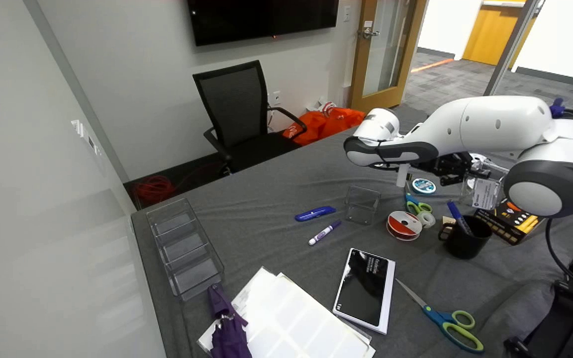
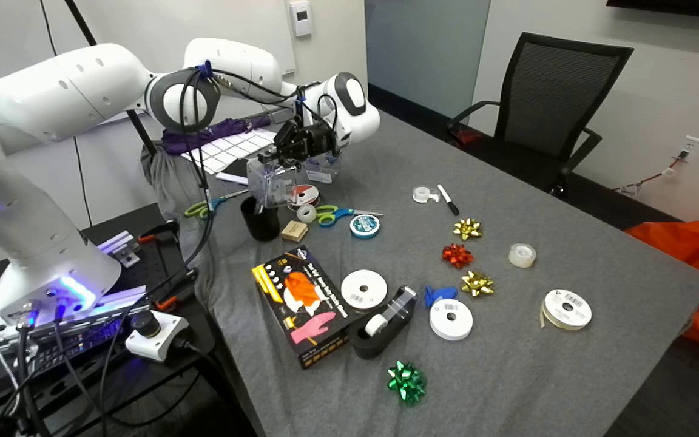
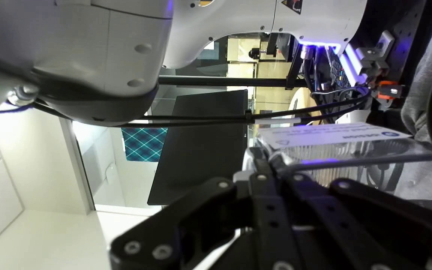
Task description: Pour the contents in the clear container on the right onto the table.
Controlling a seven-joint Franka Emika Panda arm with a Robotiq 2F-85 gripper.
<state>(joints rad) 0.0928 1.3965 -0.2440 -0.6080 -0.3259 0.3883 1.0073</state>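
A small clear container (image 2: 273, 185) with a white label is off the table (image 2: 537, 364). My gripper (image 3: 266, 155) has its jaws drawn together on the container's wall. In the wrist view the clear container (image 3: 347, 150) extends to the right of the fingers, label uppermost. An exterior view shows that label (image 1: 485, 194) facing the camera, beside the arm's dark gripper (image 1: 465, 171). The container looks turned on its side; what it holds cannot be made out. Another clear container (image 1: 361, 214) stands on the table, farther out.
Below the held container is a black mug (image 2: 261, 221) with a blue marker (image 1: 459, 219). Nearby lie a glove box (image 2: 304, 303), a wooden block (image 2: 294, 230), scissors (image 2: 340, 213) and ribbon spools (image 2: 364, 289). A clear organiser tray (image 1: 194, 272) sits along the far edge.
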